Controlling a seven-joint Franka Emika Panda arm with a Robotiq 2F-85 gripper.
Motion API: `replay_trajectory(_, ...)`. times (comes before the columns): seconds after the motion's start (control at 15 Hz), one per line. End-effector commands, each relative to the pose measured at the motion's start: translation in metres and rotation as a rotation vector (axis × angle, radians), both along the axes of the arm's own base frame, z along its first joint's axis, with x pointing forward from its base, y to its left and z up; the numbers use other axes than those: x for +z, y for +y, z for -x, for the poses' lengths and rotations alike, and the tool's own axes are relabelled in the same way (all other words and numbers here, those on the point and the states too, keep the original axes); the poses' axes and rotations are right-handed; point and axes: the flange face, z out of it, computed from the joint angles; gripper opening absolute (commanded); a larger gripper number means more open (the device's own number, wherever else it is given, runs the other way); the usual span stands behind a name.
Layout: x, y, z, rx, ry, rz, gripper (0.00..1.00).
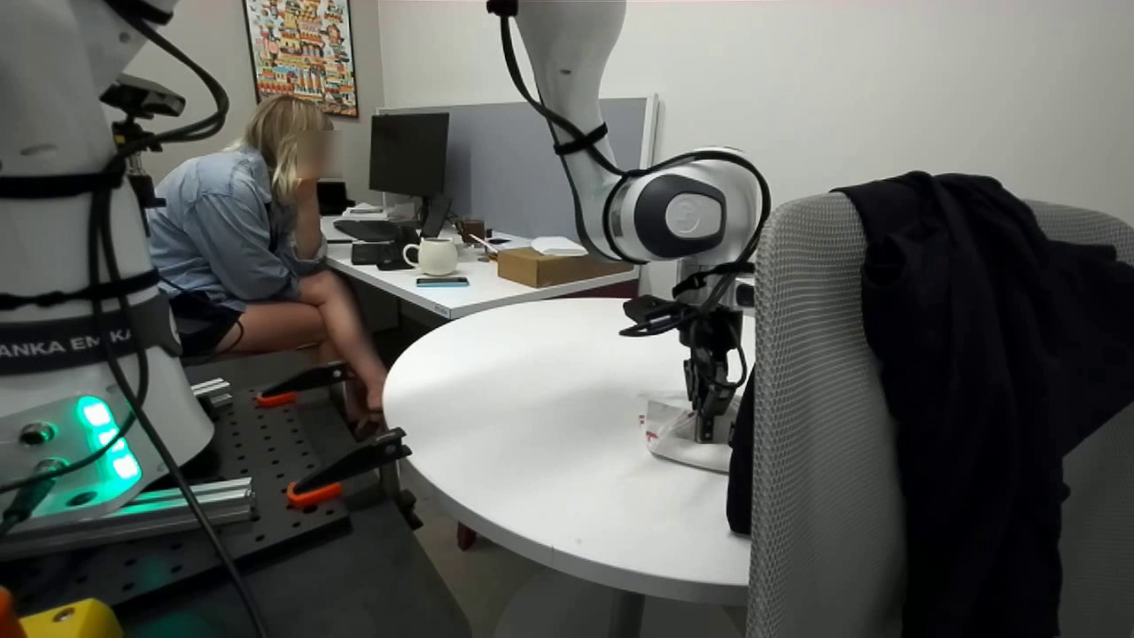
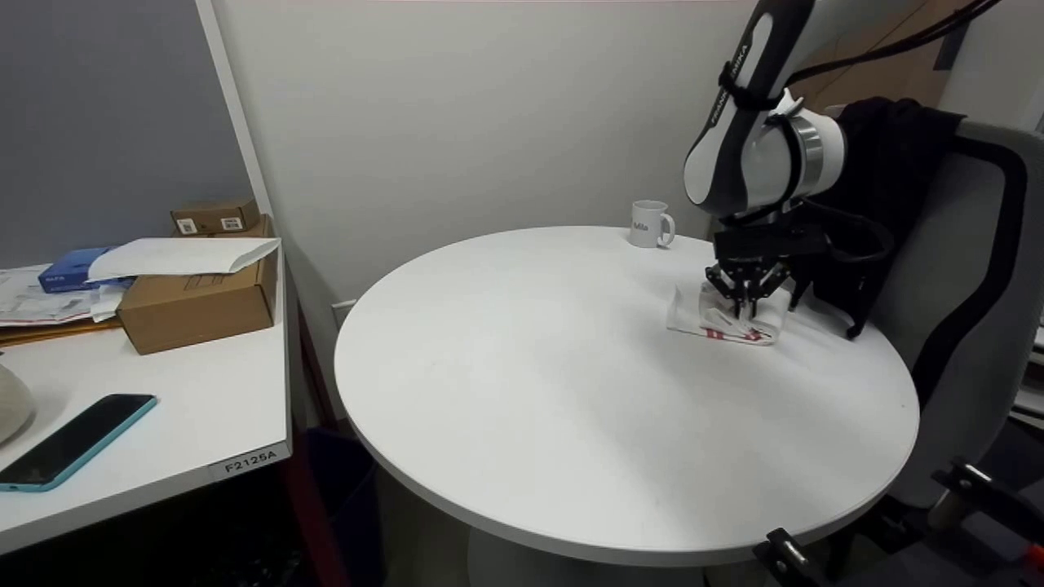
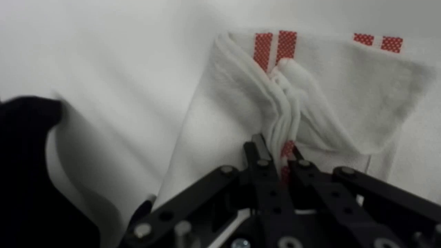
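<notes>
One gripper (image 3: 276,151) pinches the gathered folds of a red-striped cloth (image 3: 284,103) at the right of the round table (image 2: 522,391), apparently the grasping step, and the next move seems to call for a steady hold.

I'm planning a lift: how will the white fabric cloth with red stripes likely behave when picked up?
Probably floppy: the white cloth with red stripes bunches into soft folds where the black robotic gripper pinches it. Likely light, since its layers look thin. It may unfold when raised, as part lies folded outside the grip.
</notes>
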Motion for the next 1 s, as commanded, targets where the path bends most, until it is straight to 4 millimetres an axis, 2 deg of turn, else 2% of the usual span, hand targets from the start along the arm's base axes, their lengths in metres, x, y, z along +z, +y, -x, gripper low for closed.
replay_trajectory(0.0,-0.002,0.014,0.069,0.019,0.082,-0.049,0.02)
replay_trajectory(0.27,0.002,0.041,0.134,0.088,0.178,-0.104,0.02)
replay_trajectory(0.47,-0.005,0.069,0.154,0.155,0.211,-0.129,0.02)
replay_trajectory(0.67,-0.007,0.122,0.16,0.314,0.194,-0.132,0.02)
replay_trajectory(0.93,-0.011,0.211,0.177,0.536,0.168,-0.13,0.02)
